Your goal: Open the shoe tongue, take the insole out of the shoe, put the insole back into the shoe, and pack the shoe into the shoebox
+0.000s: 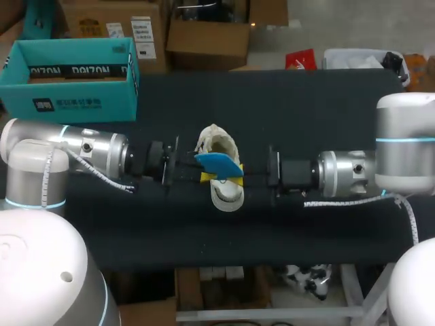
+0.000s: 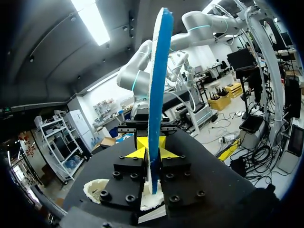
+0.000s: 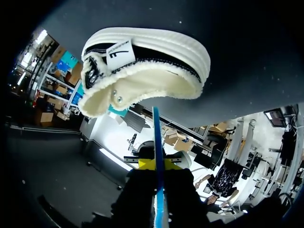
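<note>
Pinching the insole [image 1: 219, 163] from both sides: my left gripper [image 2: 151, 153] clamps it edge-on, and my right gripper [image 3: 158, 165] tips look pressed on it too. I judge this a regrasp for reinsertion. The shoe [image 1: 228, 195] sits just under it on the table [image 1: 326, 102]. The shoebox [image 1: 68, 75] stands open well apart at the far left, for packing.

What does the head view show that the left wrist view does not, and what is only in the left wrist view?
Only the head view: the teal cardboard shoebox at the far left corner of the black table, and the broad face of the flat blue insole. Only the left wrist view: the insole edge-on, with a white layer beside the blue. Both: the left hand and the right hand shut on the insole above the white fleece-lined shoe.
</note>
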Motion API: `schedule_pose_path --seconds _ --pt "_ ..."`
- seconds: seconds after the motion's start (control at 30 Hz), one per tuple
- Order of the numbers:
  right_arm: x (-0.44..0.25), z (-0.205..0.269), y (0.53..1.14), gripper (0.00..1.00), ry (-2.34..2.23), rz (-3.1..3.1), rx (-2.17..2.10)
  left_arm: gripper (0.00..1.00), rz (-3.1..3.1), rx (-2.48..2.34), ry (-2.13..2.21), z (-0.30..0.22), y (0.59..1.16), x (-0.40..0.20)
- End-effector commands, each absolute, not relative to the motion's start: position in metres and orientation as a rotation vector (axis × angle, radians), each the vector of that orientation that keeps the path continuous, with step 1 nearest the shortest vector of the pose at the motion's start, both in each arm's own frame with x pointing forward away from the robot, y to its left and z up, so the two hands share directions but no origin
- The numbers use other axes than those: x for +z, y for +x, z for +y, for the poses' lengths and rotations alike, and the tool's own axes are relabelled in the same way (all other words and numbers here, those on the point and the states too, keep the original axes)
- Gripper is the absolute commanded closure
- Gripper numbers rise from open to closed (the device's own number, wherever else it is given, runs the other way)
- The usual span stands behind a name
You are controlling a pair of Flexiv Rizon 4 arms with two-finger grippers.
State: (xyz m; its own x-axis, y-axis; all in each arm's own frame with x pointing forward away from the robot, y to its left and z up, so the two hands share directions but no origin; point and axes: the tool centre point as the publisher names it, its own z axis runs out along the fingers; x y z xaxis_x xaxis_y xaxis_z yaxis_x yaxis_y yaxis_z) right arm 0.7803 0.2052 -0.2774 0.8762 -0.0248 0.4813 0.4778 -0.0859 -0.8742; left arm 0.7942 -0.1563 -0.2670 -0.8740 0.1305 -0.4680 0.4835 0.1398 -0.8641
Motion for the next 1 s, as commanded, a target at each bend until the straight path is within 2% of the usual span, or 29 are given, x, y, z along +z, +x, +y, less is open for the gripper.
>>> schedule_pose_path --seconds 0.03,0.13,0.17,0.2,0.23,0.57,0.67,0.73,0.83,0.93,1.0 --pt "-0.278 0.202 0.780 1.00 -1.611 -0.355 -0.436 1.00 2.163 -1.776 0.623 -0.160 0.795 -0.267" --pt "-0.279 0.200 0.780 1.00 -1.610 -0.354 -0.437 1.00 2.179 -1.753 0.667 -0.161 0.794 -0.269" --pt "-0.279 0.199 0.781 0.68 -1.609 -0.355 -0.438 1.00 2.186 -1.740 0.688 -0.162 0.794 -0.270" --pt "-0.279 0.199 0.781 0.41 -1.615 -0.354 -0.442 1.00 2.192 -1.725 0.708 -0.162 0.794 -0.271" --pt "-0.278 0.198 0.781 0.00 -1.619 -0.353 -0.444 1.00 2.197 -1.714 0.725 -0.163 0.793 -0.272" --pt "-0.279 0.188 0.778 0.00 -1.715 -0.350 -0.500 1.00 2.189 -1.597 0.969 -0.160 0.803 -0.276" --pt "-0.284 0.187 0.782 0.06 -1.737 -0.350 -0.514 1.00 2.192 -1.582 1.016 -0.159 0.807 -0.279" --pt "-0.287 0.187 0.785 0.06 -1.739 -0.346 -0.518 1.00 2.188 -1.577 1.028 -0.158 0.810 -0.281" --pt "-0.291 0.187 0.790 0.16 -1.742 -0.337 -0.525 1.00 2.190 -1.575 1.036 -0.158 0.816 -0.287" --pt "-0.293 0.187 0.798 0.33 -1.741 -0.332 -0.536 1.00 2.197 -1.563 1.043 -0.159 0.821 -0.294" --pt "-0.295 0.187 0.803 0.37 -1.739 -0.330 -0.542 1.00 2.202 -1.558 1.045 -0.160 0.824 -0.298"
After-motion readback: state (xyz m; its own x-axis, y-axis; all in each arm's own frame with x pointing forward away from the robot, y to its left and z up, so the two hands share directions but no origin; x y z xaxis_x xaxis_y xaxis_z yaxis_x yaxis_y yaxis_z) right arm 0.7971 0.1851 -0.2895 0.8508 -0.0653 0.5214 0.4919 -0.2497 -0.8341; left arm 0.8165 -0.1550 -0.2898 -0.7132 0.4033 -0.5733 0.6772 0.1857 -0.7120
